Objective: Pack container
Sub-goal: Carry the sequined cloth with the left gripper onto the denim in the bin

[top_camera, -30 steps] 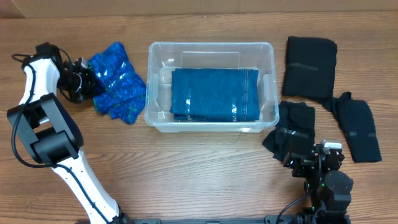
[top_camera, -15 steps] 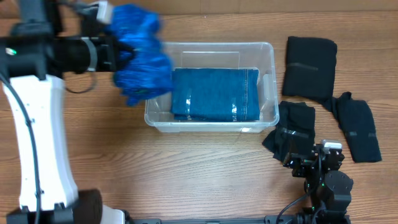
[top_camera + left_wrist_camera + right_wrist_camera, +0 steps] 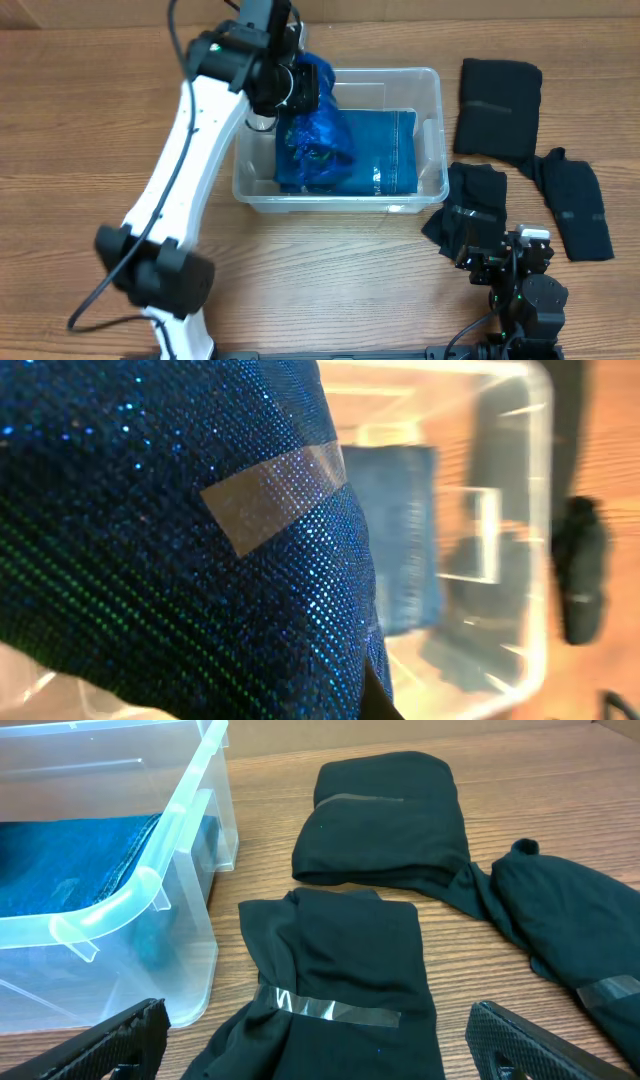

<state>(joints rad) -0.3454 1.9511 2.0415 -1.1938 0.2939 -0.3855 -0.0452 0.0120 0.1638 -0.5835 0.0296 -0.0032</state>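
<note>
We are dangling the sparkly cloth point(image 3: 322, 135), clenched in the left gripper point(image 3: 300, 88), over the left end of the container point(image 3: 436, 120) at mid-table, the right gripper point(image 3: 320, 1042) idling spread wide, and releasing here we are risking it draping over the rim.

Brown wood-grain table point(image 3: 330, 285), grain running side to side. Standing on it toward the far edge, the clear container point(image 3: 438, 130). To the right of that, three dark pieces lying flat on the wood: square black cloth point(image 3: 498, 105) at the back, long black cloth point(image 3: 580, 208) angled at the far right and meeting the square one's near corner, rumpled black cloth point(image 3: 475, 200) just beside the container's near right corner.
</note>
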